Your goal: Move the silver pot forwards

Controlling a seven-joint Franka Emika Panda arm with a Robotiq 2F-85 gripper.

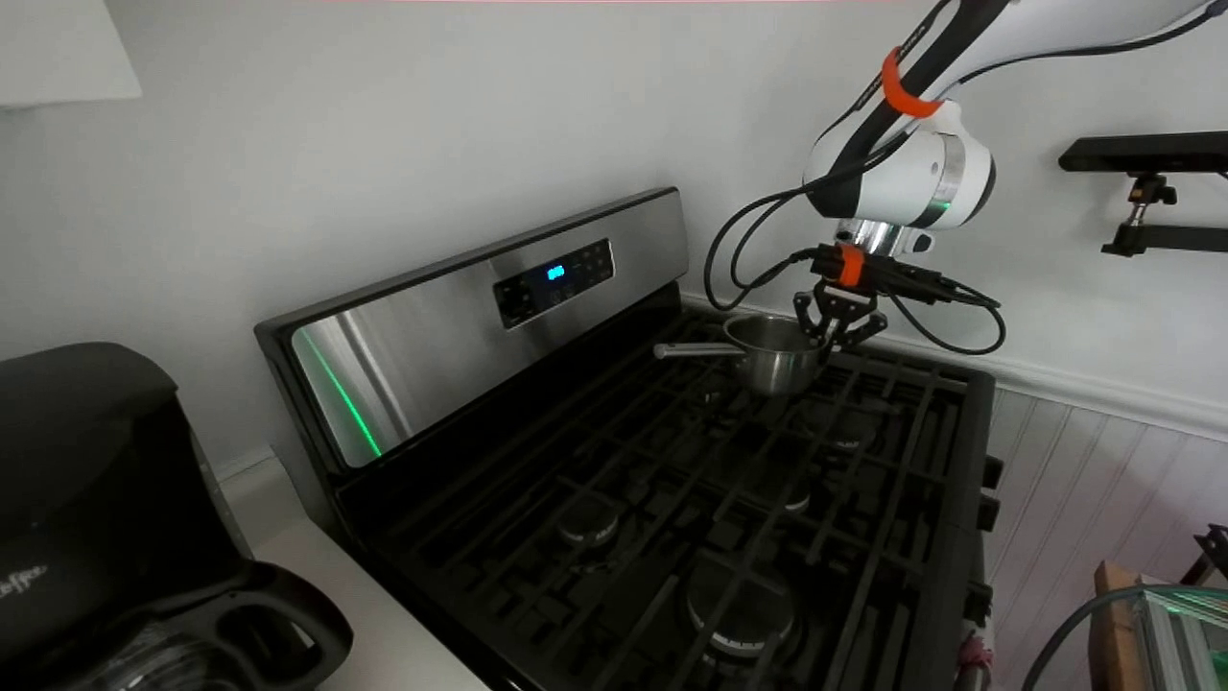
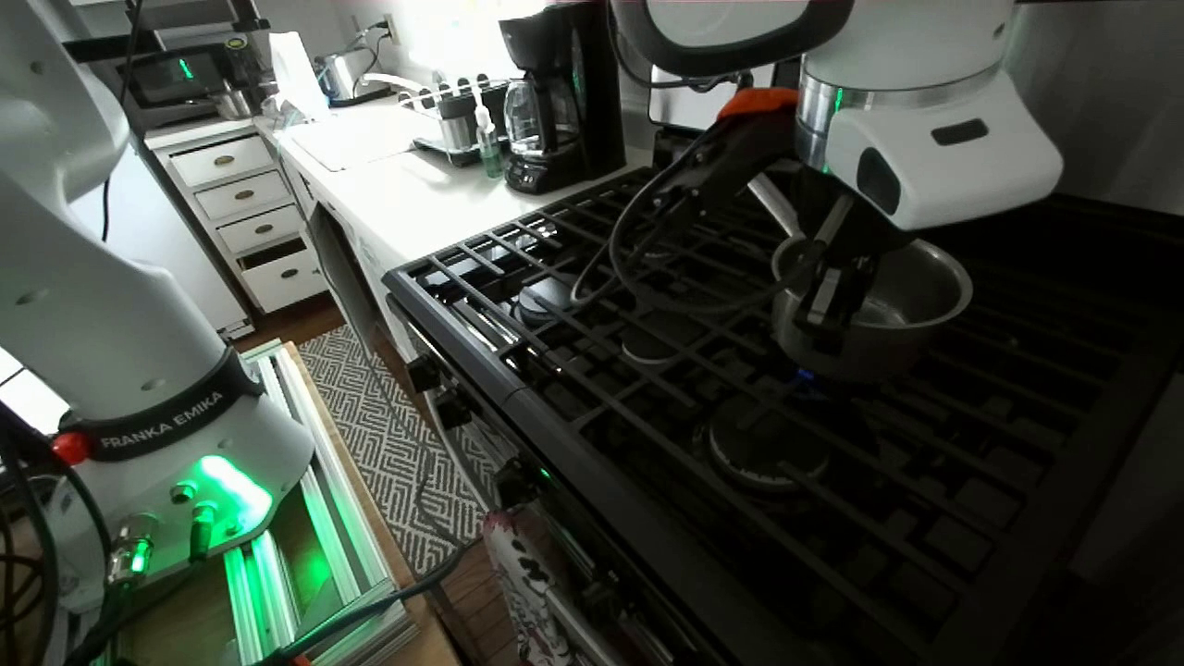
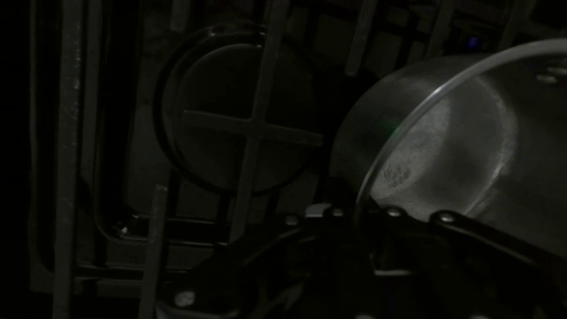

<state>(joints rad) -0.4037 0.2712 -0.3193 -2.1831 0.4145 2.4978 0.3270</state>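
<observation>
Wrist view | dark | tool point(image 3: 359, 213) seemingly pinching silver pot point(image 3: 465, 133) at its rim

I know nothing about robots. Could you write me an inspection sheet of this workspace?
Surface: black stove grates, dimly lit.
Job's things: silver pot, roughly upright; handle not gripped. Whether the pot touches the grates, I can't tell.
Clutter: coffee maker on the counter.
Gripper: appears closed on the pot's rim.
Cables: black, looping out beside the gripper.
Surroundings: pale wall, patterned rug.
</observation>
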